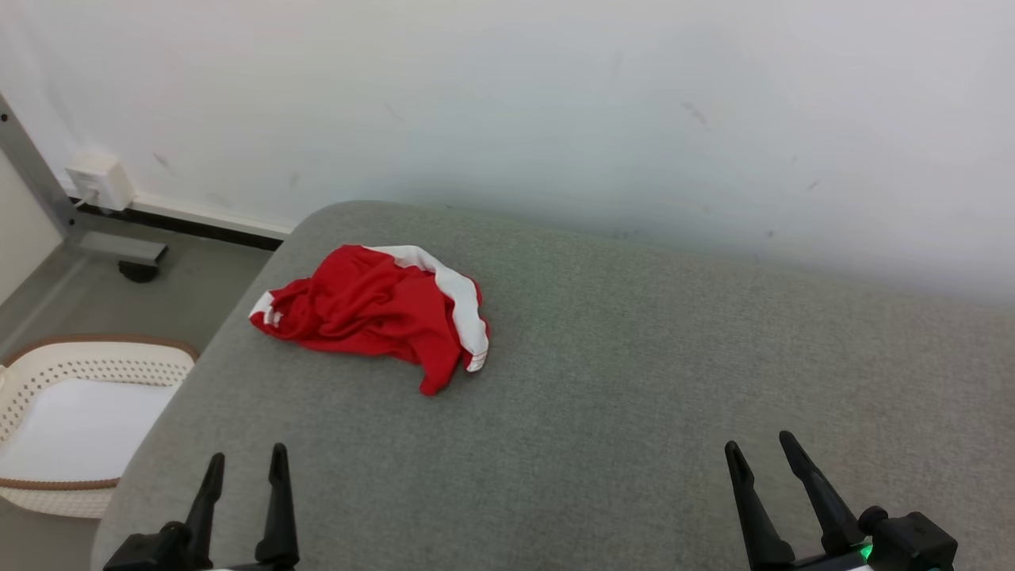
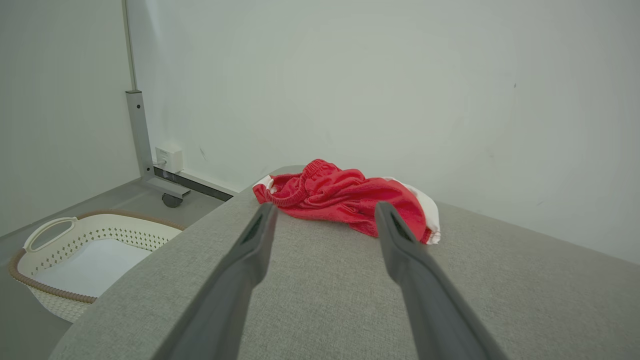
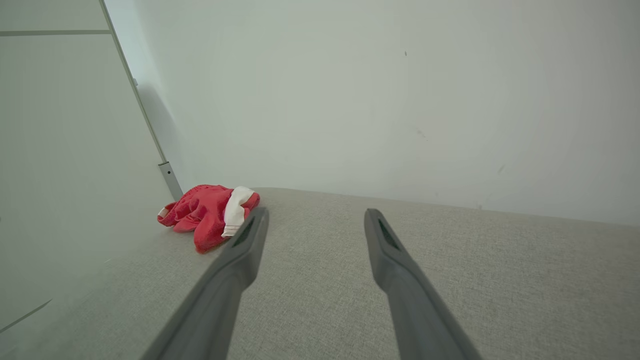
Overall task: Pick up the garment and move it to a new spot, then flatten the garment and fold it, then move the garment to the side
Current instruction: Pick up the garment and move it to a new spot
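Observation:
The garment [image 1: 373, 305] is a crumpled red piece with white trim, lying in a heap at the far left of the grey fabric surface [image 1: 634, 381]. My left gripper [image 1: 246, 457] stands open near the front left edge, well short of the heap. In the left wrist view the garment [image 2: 345, 197] lies just beyond the open left gripper [image 2: 325, 212]. My right gripper [image 1: 759, 444] is open at the front right, far from the cloth. Seen from the right wrist, the garment [image 3: 207, 215] sits off to the left of the open right gripper [image 3: 316, 216].
A cream laundry basket [image 1: 47, 373] with a brown rim stands on the floor left of the surface. A white wall [image 1: 555, 103] runs close behind. A metal post with a wheeled foot [image 1: 139, 266] and a wall box [image 1: 99, 181] are at the far left.

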